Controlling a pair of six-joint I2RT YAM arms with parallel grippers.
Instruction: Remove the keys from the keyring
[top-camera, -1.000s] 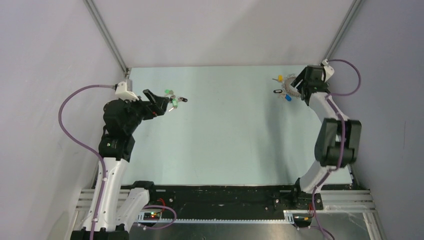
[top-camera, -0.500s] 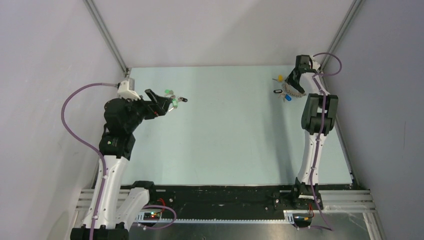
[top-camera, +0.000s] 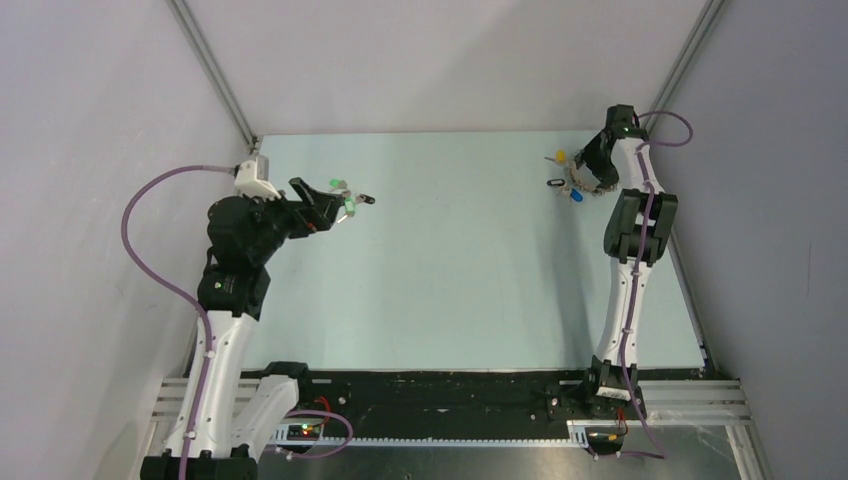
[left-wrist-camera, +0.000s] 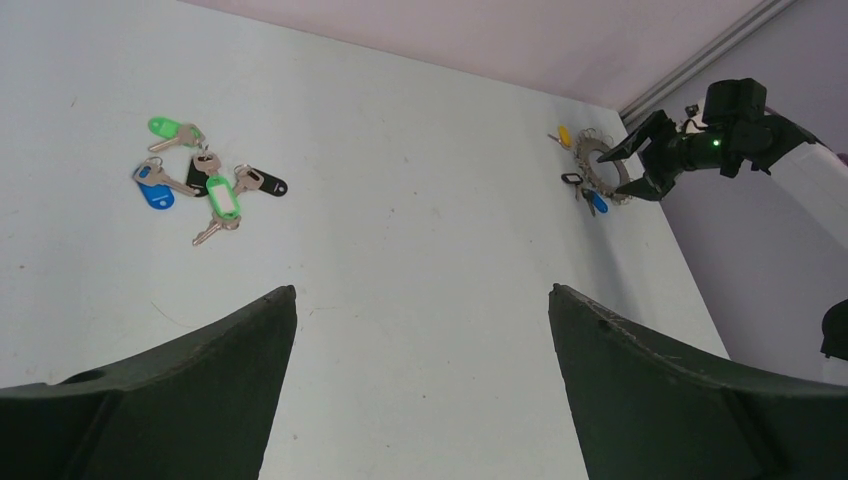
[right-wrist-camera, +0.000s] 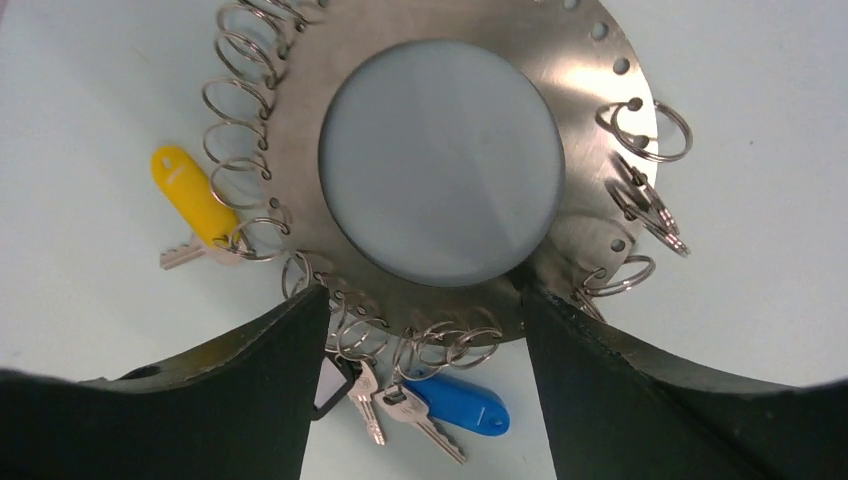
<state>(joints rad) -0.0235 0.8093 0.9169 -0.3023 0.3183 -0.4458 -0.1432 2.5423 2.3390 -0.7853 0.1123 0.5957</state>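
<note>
The keyring (right-wrist-camera: 600, 150), a flat silver disc with a wide hole and wire loops round its rim, lies at the table's far right (top-camera: 580, 182). A yellow key (right-wrist-camera: 190, 195), a blue key (right-wrist-camera: 455, 403) and a black-tagged key (right-wrist-camera: 330, 385) hang from its loops. My right gripper (right-wrist-camera: 420, 292) points steeply down at it, open. Its fingertips (right-wrist-camera: 310, 300) sit at the ring's near rim, with the blue and black keys between the fingers. Several loose keys (left-wrist-camera: 205, 185) with green, blue and black heads lie at the far left. My left gripper (left-wrist-camera: 422, 290) hovers open and empty, near them.
The table's back edge and the right wall's metal rail (top-camera: 685, 65) run close behind the keyring. The right arm's elbow (top-camera: 640, 225) stands just in front of it. The loose keys (top-camera: 348, 200) lie beside the left gripper's fingers.
The right arm folded from an elbow-out pose to a more upright one, and its wrist shifted over the keyring. The ring has barely moved. The left arm stayed still.
</note>
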